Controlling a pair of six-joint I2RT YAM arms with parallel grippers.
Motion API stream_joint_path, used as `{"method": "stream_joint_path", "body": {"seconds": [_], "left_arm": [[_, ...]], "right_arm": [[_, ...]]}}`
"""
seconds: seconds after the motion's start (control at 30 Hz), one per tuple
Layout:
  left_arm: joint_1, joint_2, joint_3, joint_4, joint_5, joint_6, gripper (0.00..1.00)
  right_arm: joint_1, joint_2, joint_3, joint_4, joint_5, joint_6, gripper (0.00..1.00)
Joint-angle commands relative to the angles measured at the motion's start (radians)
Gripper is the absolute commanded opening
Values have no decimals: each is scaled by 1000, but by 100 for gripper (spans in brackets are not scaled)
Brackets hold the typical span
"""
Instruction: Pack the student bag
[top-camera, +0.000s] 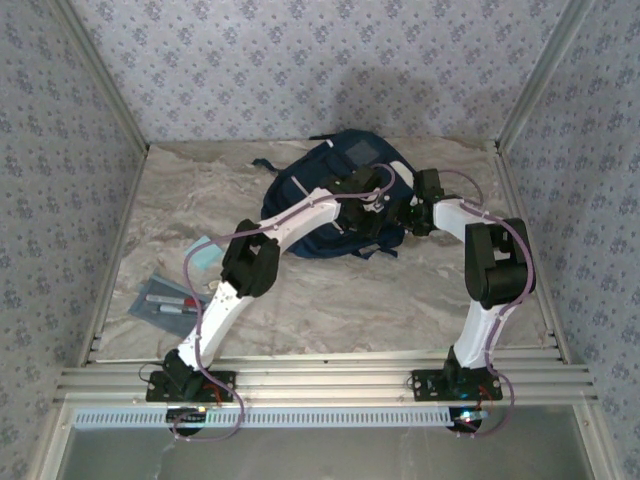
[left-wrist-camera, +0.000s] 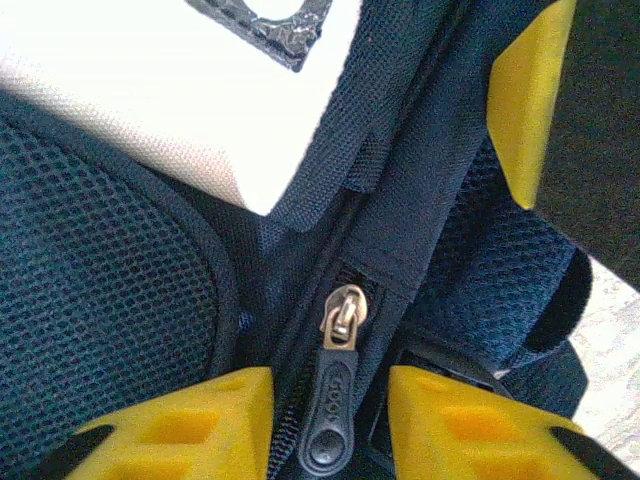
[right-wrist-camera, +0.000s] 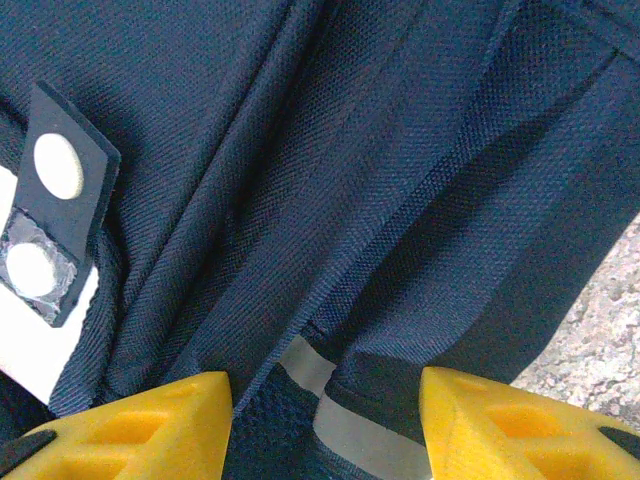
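1. The large navy-blue fabric backpack (top-camera: 310, 185) lies at the far middle of the marbled table (top-camera: 400, 290).
2. Left pincer (left-wrist-camera: 330, 388) straddles the black zipper pull (left-wrist-camera: 330, 428), released and not yet pinching.
3. Right pincer (right-wrist-camera: 325, 395) is parted against the fabric. I can't tell if it grips.
4. A grey pen pouch (top-camera: 165, 298) lies at the table's near-left. Packing looks barely begun.

floral wallpaper (top-camera: 300, 60) covers three walls. the marbled beige surface (top-camera: 340, 300) is evenly lit, with aluminium rails (top-camera: 320, 378) along its near edge.
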Motion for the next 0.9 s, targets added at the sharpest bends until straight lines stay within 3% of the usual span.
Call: {"method": "stream_joint_path", "body": {"seconds": [0.0,0.37,0.57,0.87], "left_arm": [[-1,64,34,-36,-16,11,28],[1,38,53,-76,-23,22,1],[0,-27,-9,-113,-24,45,0],[16,-197,-261,-116,-40,65,0]], "right_arm": [[1,23,-21,-4,-3,18,54],[0,57,-10,-6,38,34,53],[-2,87,9,-29,126,72,51],[-6,96,10,-24,154,98,49]]}}
